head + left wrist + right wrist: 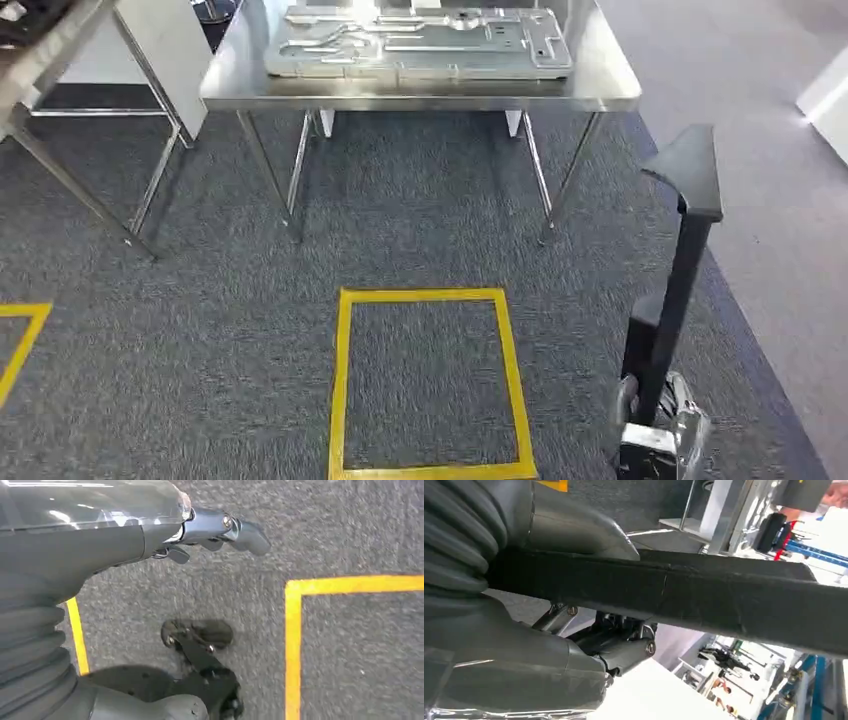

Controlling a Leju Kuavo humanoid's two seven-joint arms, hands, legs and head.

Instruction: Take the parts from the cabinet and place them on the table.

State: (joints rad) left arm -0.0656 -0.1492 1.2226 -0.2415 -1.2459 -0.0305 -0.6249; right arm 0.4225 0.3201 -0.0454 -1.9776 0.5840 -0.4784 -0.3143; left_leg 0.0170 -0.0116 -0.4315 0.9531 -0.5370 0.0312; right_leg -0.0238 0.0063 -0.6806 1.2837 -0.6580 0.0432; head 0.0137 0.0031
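The right hand (660,440) sits low at the right of the head view, its fingers clamped around the lower end of a long black part (678,270) that stands nearly upright and ends in a wider angled head. In the right wrist view the same black part (704,597) runs across the palm, with the thumb (574,527) over one side and the darker fingers (624,650) curled under the other.

The left hand (215,530) hangs over grey carpet (350,525); its fingers are extended with nothing in them.

Ahead stands a steel table (600,95) bearing a flat grey metal panel (420,45). A second table (60,60) stands to its left. On the carpet between the robot and the steel table lies a yellow tape rectangle (345,380), and another yellow tape corner (25,335) shows at the far left.
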